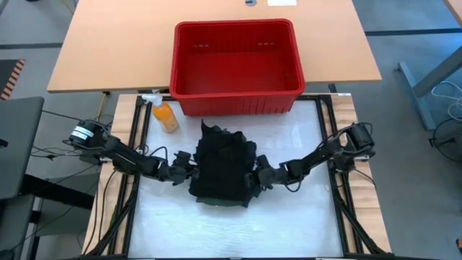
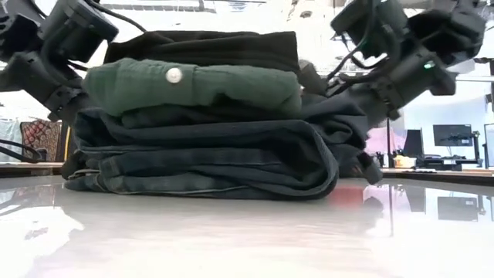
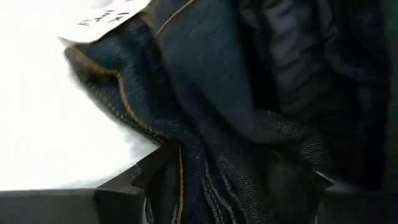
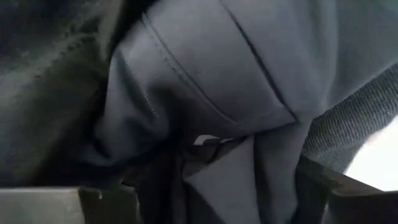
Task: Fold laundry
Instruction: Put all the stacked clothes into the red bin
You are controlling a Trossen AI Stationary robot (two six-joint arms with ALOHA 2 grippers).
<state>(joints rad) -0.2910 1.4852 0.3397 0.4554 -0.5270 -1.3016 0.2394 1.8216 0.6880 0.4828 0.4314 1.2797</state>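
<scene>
Looking nearly done: stack of folded dark cloth garments, denim, green and black (image 2: 201, 123), sits mid-desk (image 1: 303, 217) before the red plastic basket (image 1: 237, 66). Left pincer (image 1: 184, 167) and right pincer (image 1: 261, 175) clamp folds at opposite stack edges, jaws wide. Basket appears empty.

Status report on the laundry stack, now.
Left gripper and right gripper pressed into opposite sides of folded laundry stack, cloth between their fingers. Red basket and orange bottle stand behind, clear.

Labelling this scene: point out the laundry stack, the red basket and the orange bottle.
laundry stack (image 1: 222, 167), high view, top of the dark pile.
red basket (image 1: 236, 94), high view, near wall.
orange bottle (image 1: 165, 117), high view, its body.
</scene>
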